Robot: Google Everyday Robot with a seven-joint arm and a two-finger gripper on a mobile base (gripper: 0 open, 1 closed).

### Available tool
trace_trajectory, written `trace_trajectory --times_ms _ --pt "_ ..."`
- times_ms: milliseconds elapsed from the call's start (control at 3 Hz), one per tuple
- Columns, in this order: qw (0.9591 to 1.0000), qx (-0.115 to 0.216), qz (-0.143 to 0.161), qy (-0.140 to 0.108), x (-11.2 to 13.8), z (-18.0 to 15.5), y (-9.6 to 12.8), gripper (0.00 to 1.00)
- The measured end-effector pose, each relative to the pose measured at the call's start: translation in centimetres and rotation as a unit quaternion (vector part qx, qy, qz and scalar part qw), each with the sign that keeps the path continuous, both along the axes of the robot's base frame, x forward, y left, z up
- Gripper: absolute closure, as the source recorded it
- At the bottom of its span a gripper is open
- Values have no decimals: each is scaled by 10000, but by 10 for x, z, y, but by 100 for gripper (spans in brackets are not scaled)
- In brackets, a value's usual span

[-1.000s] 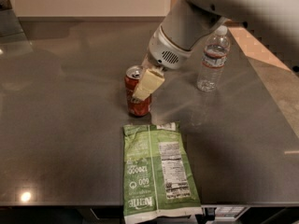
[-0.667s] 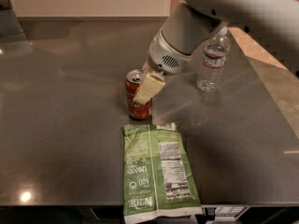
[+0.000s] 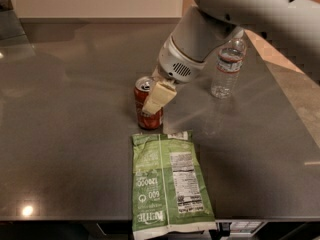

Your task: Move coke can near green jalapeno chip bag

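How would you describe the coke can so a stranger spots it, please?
On the grey table, just behind the green jalapeno chip bag, stands the coke can, with the gripper at it. It is short and red; the water bottle is taller and clear.

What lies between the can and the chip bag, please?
Only a bare strip of table, in the camera view; the gripper is at the can.

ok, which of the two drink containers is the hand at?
The red coke can, just above the green chip bag. The hand sits right at the can, overlapping its front; the clear water bottle stands apart to the right.
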State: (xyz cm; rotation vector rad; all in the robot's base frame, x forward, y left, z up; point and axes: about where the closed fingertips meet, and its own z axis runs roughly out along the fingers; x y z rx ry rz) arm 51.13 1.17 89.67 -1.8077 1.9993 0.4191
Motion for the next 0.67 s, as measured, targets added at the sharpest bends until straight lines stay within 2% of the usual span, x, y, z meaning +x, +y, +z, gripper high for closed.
trace_trajectory --times_ms 333,667 --pt "10000 -5 8 -8 -1 1 1 0" --pt "10000 -5 8 -8 -1 1 1 0"
